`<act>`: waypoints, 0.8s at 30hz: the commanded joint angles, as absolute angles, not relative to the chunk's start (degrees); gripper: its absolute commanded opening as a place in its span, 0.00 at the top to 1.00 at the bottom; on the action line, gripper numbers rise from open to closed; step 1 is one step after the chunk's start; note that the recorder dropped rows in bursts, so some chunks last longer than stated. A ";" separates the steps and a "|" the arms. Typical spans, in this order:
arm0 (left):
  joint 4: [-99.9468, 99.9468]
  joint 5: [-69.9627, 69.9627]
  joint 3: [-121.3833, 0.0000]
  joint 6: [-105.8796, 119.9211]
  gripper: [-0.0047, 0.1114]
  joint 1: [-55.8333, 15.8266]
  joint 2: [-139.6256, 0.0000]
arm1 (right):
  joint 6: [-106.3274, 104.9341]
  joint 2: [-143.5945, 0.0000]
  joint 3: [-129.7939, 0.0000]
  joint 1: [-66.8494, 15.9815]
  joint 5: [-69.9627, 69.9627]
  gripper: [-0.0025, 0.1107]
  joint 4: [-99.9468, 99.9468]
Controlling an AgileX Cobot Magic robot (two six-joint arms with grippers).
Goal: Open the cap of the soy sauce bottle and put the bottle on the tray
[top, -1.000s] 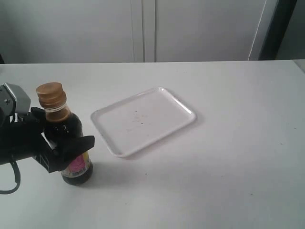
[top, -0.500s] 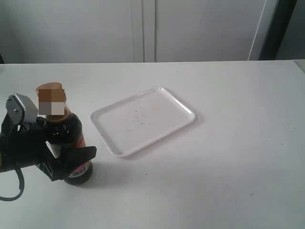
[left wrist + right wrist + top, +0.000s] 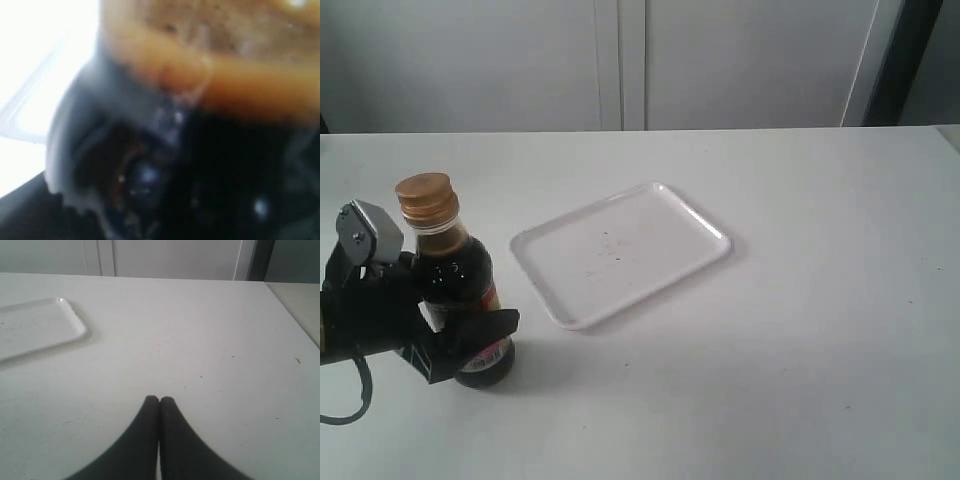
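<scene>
The left wrist view is blurred throughout: the soy sauce bottle (image 3: 200,165) fills it as a dark mass under an orange smear, and no fingers can be made out there. In the exterior view the left gripper's fingers (image 3: 485,330) hide the bottle's lower label, and the arm behind them runs off the picture's edge.

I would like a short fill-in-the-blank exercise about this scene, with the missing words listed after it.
1. The left gripper is closing around the ____.
2. The cap on the soy sauce bottle is still ____.
3. The tray holds ____ objects.
4. The right gripper has its fingers ____.

Missing words: bottle; closed; no; together
</scene>
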State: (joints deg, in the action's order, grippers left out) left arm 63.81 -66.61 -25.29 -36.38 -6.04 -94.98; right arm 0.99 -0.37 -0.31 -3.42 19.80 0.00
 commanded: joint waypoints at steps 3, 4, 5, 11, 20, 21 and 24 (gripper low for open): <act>64.34 -64.28 -25.20 -35.99 0.64 -6.44 -94.93 | 1.27 0.00 0.00 -3.19 19.63 0.98 0.00; 64.34 -63.67 -25.20 -35.99 0.71 -6.44 -94.93 | 1.27 0.00 0.00 -3.19 19.63 0.98 0.00; 64.34 -63.15 -25.20 -35.99 0.81 -6.44 -94.93 | 1.27 0.00 0.00 -3.19 19.63 0.98 0.00; 64.34 -62.89 -25.20 -35.99 0.96 -6.44 -94.93 | 1.27 0.00 0.00 -3.19 19.63 0.98 0.00; 64.34 -62.89 -25.20 -35.99 0.96 -6.44 -94.93 | 1.27 0.00 0.00 -3.19 19.63 0.98 0.00; 64.45 -62.89 -25.20 -35.99 0.96 -6.44 -94.93 | 1.27 0.00 0.00 -3.19 19.63 0.98 0.00; 64.78 -62.89 -25.20 -35.99 0.96 -6.44 -94.93 | 1.28 0.00 0.00 -3.19 19.49 0.98 0.00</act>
State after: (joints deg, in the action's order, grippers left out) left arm 63.47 -65.67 -25.33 -35.91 -6.04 -94.98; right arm 1.10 -0.37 -0.31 -3.42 19.80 0.00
